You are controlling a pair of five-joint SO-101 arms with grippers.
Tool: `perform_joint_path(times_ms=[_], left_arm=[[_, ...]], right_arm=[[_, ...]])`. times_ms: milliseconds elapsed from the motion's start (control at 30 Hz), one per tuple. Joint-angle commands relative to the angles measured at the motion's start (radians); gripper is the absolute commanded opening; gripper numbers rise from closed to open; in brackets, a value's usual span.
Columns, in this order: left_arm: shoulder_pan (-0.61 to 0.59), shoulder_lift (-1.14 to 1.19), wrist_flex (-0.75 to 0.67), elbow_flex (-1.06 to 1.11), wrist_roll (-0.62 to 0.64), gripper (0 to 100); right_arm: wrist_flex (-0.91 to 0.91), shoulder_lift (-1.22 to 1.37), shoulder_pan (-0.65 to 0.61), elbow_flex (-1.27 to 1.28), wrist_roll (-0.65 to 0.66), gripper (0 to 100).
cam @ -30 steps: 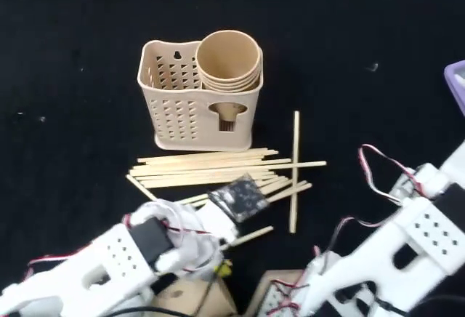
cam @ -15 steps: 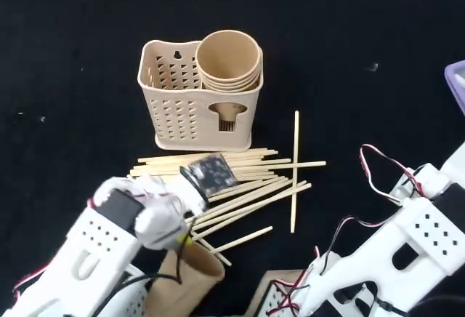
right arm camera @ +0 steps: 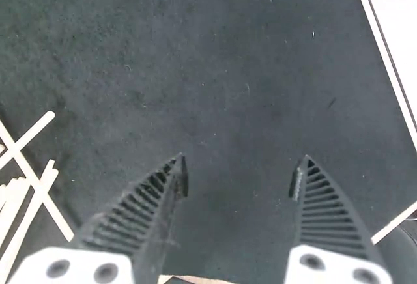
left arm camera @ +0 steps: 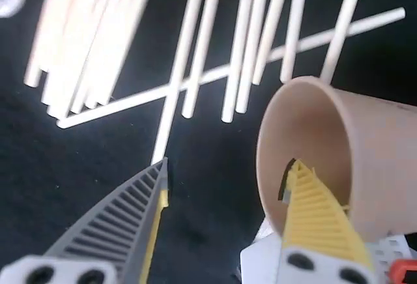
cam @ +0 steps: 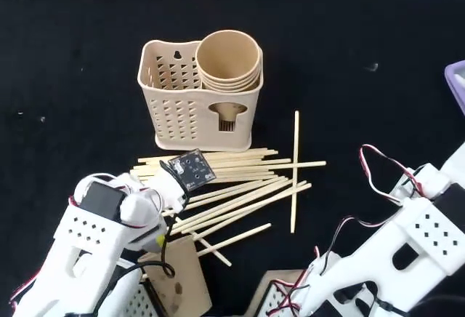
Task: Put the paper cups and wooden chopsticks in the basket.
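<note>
The paper cup [left arm camera: 365, 147] lies on its side on the table [cam: 363, 41], near the chopsticks [cam: 232, 179]. The left jaws stand wide, one tip inside its mouth; the right jaws gape empty. Light and easily crushed, it likely wants a gentle pinch across the rim wall.

The right gripper [right arm camera: 241, 170] hangs over the black cloth [right arm camera: 195, 56], its two dark ribbed fingers [right arm camera: 156, 206] set well apart with bare cloth between them. Taking the way the fingers point as twelve o'clock, several pale wooden chopsticks [right arm camera: 34, 196] lie at about nine o'clock, some crossing one another. A white flat object [right arm camera: 394, 30] with a rounded corner and a dark rim sits at about two o'clock. The end of another stick [right arm camera: 394, 223] shows at about four o'clock.
</note>
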Motion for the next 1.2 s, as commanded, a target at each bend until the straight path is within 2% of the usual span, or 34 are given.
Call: perform_joint_path(times_ms=[0, 167, 233, 367, 567, 733, 933, 1167], left_arm=[[-0.061, -0.012, 0.006, -0.154, -0.009, 28], [-0.154, -0.012, 0.029, -0.357, -0.006, 29], [-0.154, -0.011, 0.112, -0.415, -0.005, 29], [-0.025, -0.012, 0.278, -0.446, -0.003, 29], [0.193, -0.054, 0.270, -0.291, 0.009, 29], [0.357, -0.106, 0.262, -0.254, 0.080, 29], [0.378, -0.072, 0.245, -0.239, 0.081, 29], [0.326, -0.005, 0.170, -0.182, 0.077, 29]], right_arm=[[0.002, -0.033, 0.023, -0.004, 0.011, 26.5], [0.002, -0.033, 0.023, -0.004, 0.011, 26.5], [0.002, -0.033, 0.023, -0.004, 0.011, 26.5], [0.002, -0.033, 0.020, -0.004, 0.011, 26.5], [0.000, -0.033, 0.018, -0.002, 0.011, 26.5], [-0.003, -0.033, 0.018, -0.002, 0.011, 26.5], [-0.002, -0.033, 0.020, -0.002, 0.011, 26.5], [0.002, -0.033, 0.018, -0.002, 0.011, 26.5]])
